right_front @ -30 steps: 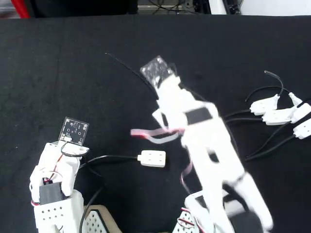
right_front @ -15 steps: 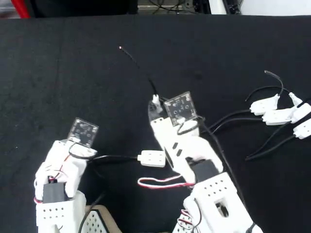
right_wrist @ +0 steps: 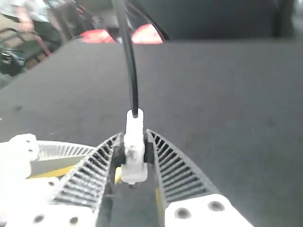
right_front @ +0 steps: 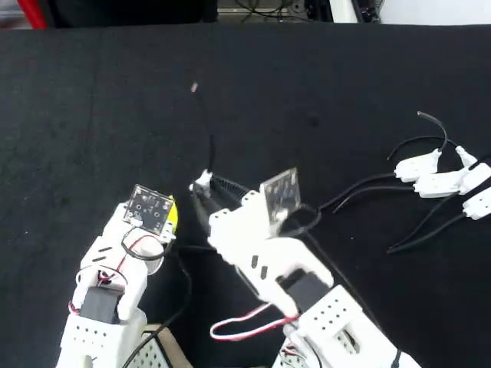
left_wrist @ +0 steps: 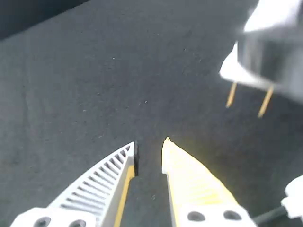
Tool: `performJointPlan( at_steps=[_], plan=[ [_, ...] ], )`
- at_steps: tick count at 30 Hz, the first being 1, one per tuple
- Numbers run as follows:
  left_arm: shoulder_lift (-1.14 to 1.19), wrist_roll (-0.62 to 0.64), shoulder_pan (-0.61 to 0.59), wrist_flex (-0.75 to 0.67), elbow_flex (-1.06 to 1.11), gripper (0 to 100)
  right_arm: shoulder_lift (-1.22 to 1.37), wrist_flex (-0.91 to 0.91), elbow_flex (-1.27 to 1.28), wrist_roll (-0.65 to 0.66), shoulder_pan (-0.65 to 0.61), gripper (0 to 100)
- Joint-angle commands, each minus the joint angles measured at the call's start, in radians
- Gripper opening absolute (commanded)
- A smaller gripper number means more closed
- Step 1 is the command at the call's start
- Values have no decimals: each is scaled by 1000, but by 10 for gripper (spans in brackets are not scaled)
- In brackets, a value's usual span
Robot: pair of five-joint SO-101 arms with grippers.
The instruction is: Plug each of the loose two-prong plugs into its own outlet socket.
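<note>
My right gripper is shut on a small white two-prong plug well above the black table. The plug's thin black cable trails away toward the back. In the right wrist view the plug sits pinched between the ribbed fingers, with the cable rising from it. My left gripper is close beside it on the near left. In the left wrist view my left gripper is open by a narrow gap with nothing in it, and the plug's two brass prongs hang ahead of it.
Several white plugs and sockets with black cables lie in a cluster at the right edge. A white piece on a black cable shows beside my left gripper. A beige base sits at the near edge.
My right arm has pulled back and leftward with the plug, dragging its cable along. It now covers the white outlet socket that lay at the near centre. My left arm has moved forward and right.
</note>
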Motion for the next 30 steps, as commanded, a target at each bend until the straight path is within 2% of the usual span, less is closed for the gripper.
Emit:
performJointPlan(
  at_steps=[1, 8, 13, 20, 25, 30],
  plan=[
    [-8, 51, 16, -29, 19, 110, -82, -133, 68, 52, -51, 12],
    [-8, 143, 25, -28, 19, 110, -208, 54, 61, -89, -74, 12],
    [-8, 201, 36, -37, 18, 110, -266, 126, 61, -92, -89, 12],
    [-26, 198, 105, -34, 2, 105, -297, 233, 53, -84, -100, 12],
    [-28, 196, 99, -37, 1, 105, -300, 269, 44, -84, -100, 12],
    [-28, 196, 97, -61, 7, 107, -300, 387, -16, -84, -100, 12]
  ],
)
